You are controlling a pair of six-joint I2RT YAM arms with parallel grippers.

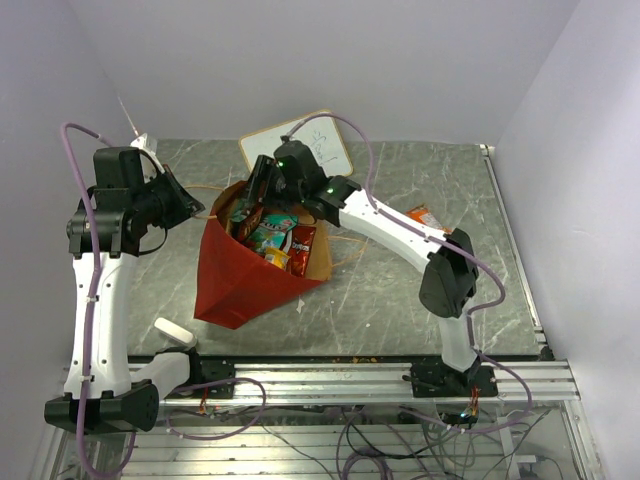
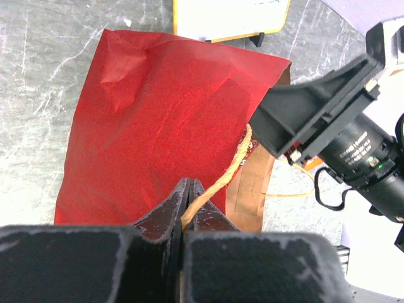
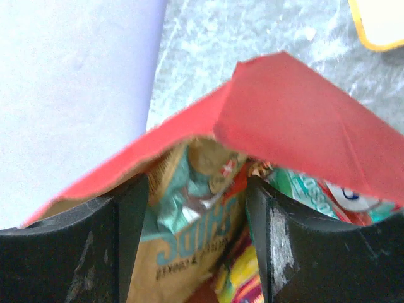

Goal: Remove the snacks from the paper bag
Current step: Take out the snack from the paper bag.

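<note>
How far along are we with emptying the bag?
Early. Done: one orange packet lies on the table by the right arm, apparently already out. In hand: the left gripper is shut on the loop handle, steadying the paper bag; the right gripper, open, sits at the mouth over a teal packet. Left: several snacks lie inside the bag.

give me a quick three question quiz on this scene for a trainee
1. True or false: the left gripper is shut on the paper bag's handle.
2. Fill in: one orange packet lies outside the bag, on the ___.
3. Where does the open right gripper point? A) at the bag's mouth, over the snacks B) at the orange packet outside the bag C) at the bag's closed bottom.
Key: 1 true; 2 table; 3 A.
</note>
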